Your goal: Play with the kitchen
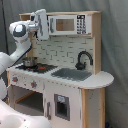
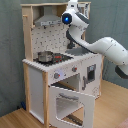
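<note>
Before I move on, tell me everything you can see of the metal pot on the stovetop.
The metal pot is small, round and shiny, with a dark open top and no lid visible. It stands upright on the black stovetop at the kitchen's hood end, in front of the tile-patterned back. In the first exterior view it sits at the counter's left. Nothing but the stovetop touches it; the gripper is up by the top shelf.
</note>
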You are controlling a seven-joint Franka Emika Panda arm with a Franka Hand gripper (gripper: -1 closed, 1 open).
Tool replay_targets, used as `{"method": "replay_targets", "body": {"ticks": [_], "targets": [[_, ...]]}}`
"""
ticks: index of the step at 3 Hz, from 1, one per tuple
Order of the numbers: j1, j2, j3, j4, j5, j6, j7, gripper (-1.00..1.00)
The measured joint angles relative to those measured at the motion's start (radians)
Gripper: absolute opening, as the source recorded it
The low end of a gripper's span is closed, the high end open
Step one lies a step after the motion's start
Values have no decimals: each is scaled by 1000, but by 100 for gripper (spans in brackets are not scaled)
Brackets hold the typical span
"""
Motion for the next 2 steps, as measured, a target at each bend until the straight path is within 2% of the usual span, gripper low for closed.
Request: {"method": "replay_targets", "body": {"ticks": [1, 2], "targets": [[56, 0, -19, -68, -8, -47, -5, -100], [124, -3, -34, -151, -22, -50, -6, -100]]}}
